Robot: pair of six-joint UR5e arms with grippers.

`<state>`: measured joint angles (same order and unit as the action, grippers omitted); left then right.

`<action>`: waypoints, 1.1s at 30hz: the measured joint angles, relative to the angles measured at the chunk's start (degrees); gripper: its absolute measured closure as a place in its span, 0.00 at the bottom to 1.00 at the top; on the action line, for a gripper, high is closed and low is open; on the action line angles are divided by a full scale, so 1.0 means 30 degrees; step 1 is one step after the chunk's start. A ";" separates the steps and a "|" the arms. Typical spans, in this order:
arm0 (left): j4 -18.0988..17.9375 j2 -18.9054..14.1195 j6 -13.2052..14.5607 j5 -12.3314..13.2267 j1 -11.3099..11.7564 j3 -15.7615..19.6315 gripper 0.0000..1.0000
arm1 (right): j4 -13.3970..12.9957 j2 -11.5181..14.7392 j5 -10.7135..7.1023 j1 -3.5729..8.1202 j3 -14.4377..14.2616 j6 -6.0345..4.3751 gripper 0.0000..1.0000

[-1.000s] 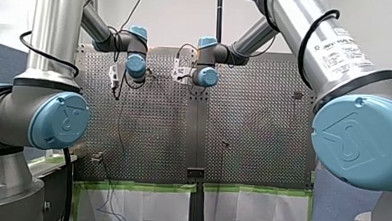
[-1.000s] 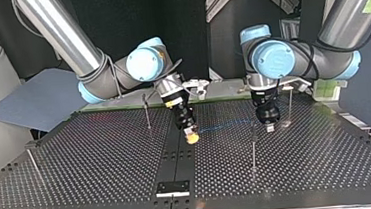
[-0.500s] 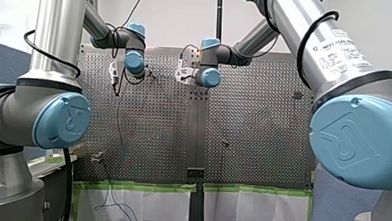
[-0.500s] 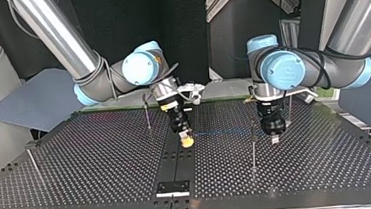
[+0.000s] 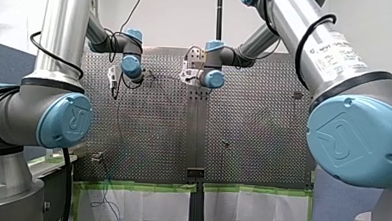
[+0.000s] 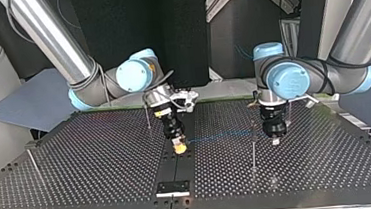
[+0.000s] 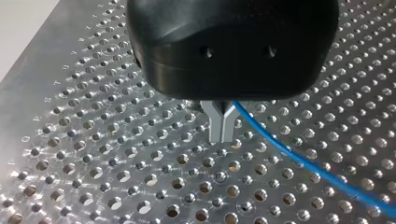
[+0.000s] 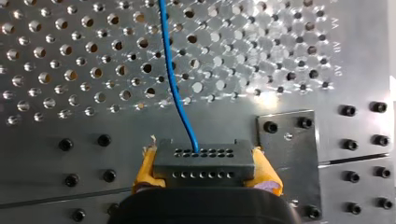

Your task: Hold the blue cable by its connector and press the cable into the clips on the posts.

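My right gripper [image 8: 205, 173] is held wide apart by the black connector [image 8: 204, 162], with one of its yellow pads [image 8: 145, 170] pressed against each end of the block. The right wrist view shows this grip most closely. It also shows the rows of small holes in the connector and the blue cable [image 8: 176, 88] leaving its face and running ahead over the perforated table [image 6: 102, 161].

My left gripper [image 7: 222, 133] has its metal fingers [image 7: 215, 122] pressed together, and the cable comes out right at their side. The left wrist view does not show the pinch itself.

The top view gives the layout that the wrist views lack. A thin upright post [image 6: 252, 147] stands between the two grippers. My left gripper hangs just beside it, and the connector is well apart from it on the opposite side. The cable is stretched nearly level from one gripper to the other and crosses the post near its upper end. I cannot tell whether it sits in the clip there.

The front view shows both arms reaching in, but their wrists hide both grippers.
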<state>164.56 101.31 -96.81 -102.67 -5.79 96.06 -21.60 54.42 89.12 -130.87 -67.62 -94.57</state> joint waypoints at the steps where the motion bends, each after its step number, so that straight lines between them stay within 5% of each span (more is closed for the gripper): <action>1: 0.0020 0.0080 -0.0018 0.0101 0.0008 -0.0061 0.98 | 0.0000 -0.0079 -0.0031 0.0018 0.0054 0.0003 1.00; 15: 0.0115 0.0452 -0.0043 0.0714 0.0060 -0.0363 0.98 | -0.0004 -0.0360 -0.0141 0.0316 0.0253 -0.0007 1.00; 16: 0.0035 0.0455 0.0005 0.0714 0.0032 -0.0362 0.87 | 0.0000 -0.0361 -0.0150 0.0323 0.0254 -0.0007 1.00; 17: -0.0054 0.0455 0.0058 0.0719 0.0000 -0.0362 0.64 | 0.0006 -0.0366 -0.0156 0.0327 0.0255 -0.0006 1.00; 18: -0.0136 0.0457 0.0121 0.0707 -0.0043 -0.0361 0.64 | 0.0017 -0.0369 -0.0161 0.0331 0.0254 -0.0006 1.00; 20: -0.0148 0.0455 0.0199 0.0637 -0.0097 -0.0361 0.31 | 0.0033 -0.0373 -0.0167 0.0332 0.0257 -0.0006 1.00; 21: -0.0089 0.0455 0.0255 0.0519 -0.0123 -0.0360 0.31 | 0.0047 -0.0377 -0.0168 0.0331 0.0256 -0.0006 1.00; 23: 0.0065 0.0457 0.0394 0.0251 -0.0150 -0.0360 0.13 | 0.0068 -0.0376 -0.0170 0.0327 0.0256 -0.0007 1.00; 26: 0.0457 0.0447 0.0694 -0.0139 -0.0152 -0.0359 0.00 | 0.0132 -0.0374 -0.0171 0.0321 0.0256 -0.0006 1.00; 33: 0.1517 0.0428 0.1194 -0.0341 -0.0053 -0.0362 0.00 | 0.0246 -0.0372 -0.0172 0.0256 0.0257 -0.0006 1.00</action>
<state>169.11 102.59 -93.23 -103.70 -5.95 94.97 -20.86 53.31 88.60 -130.11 -66.85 -94.59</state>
